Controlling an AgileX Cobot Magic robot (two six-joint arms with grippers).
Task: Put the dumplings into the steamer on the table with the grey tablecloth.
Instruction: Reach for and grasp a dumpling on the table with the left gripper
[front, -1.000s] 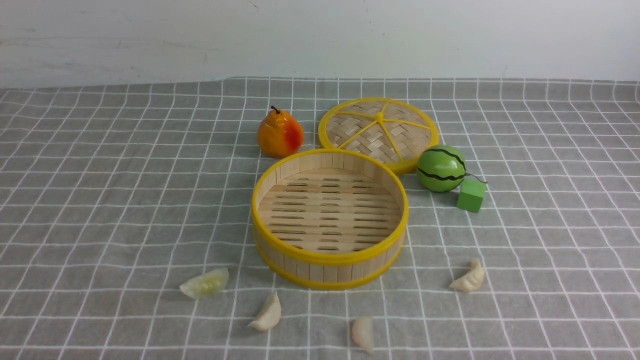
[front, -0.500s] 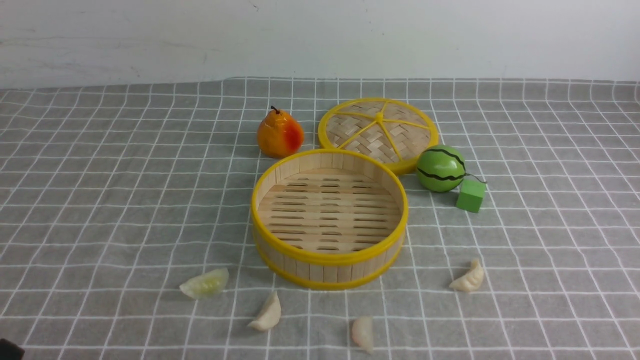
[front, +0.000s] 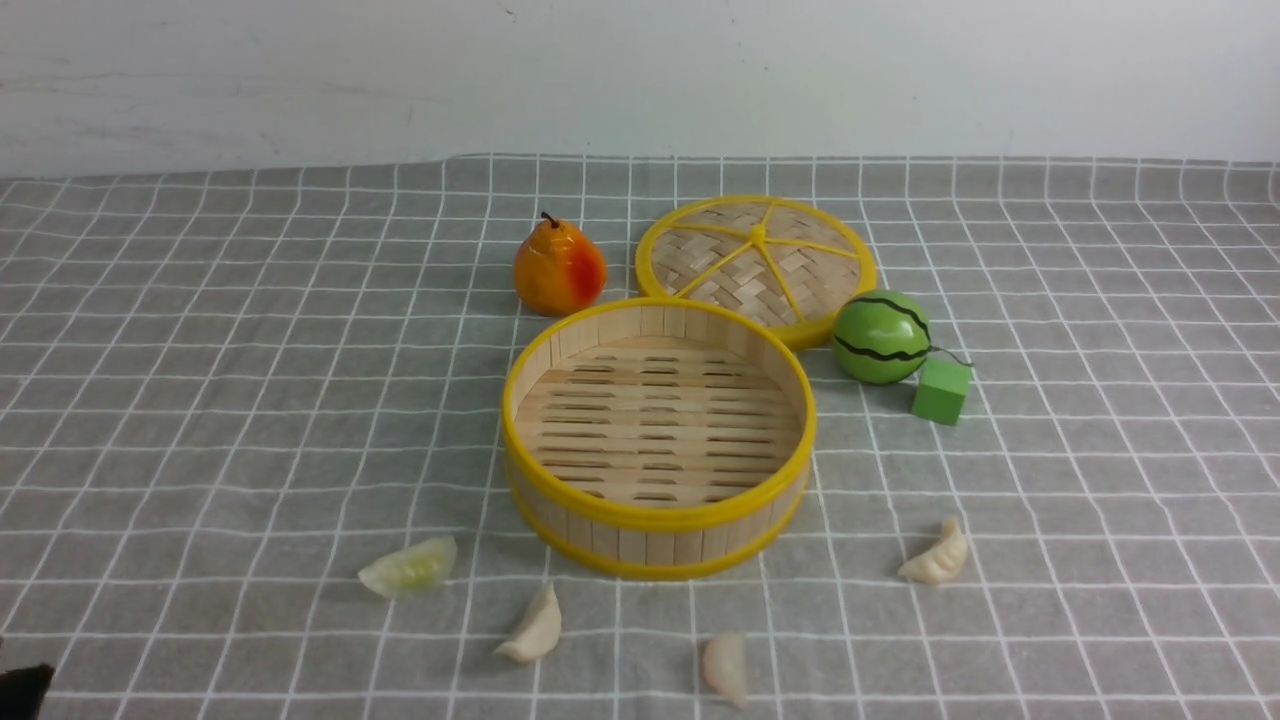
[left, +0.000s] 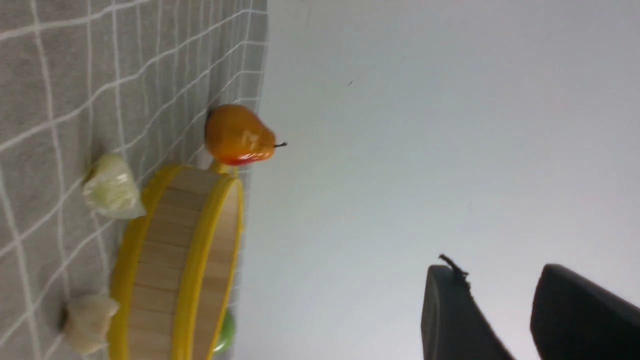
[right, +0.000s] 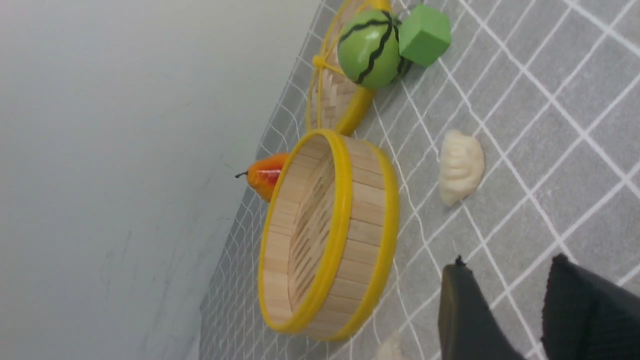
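Dumplings (front: 538, 625) lie well apart from left pincer (left: 495, 300) (jaws parted).

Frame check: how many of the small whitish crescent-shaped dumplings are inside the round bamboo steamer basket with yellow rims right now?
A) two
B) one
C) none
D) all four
C: the slatted floor of the round bamboo steamer basket is bare, and all four crescent-shaped dumplings lie on the grey checked tablecloth in front of it.

The left claw (left: 497, 267) and right claw (right: 510, 260) are each cut off by the edge.
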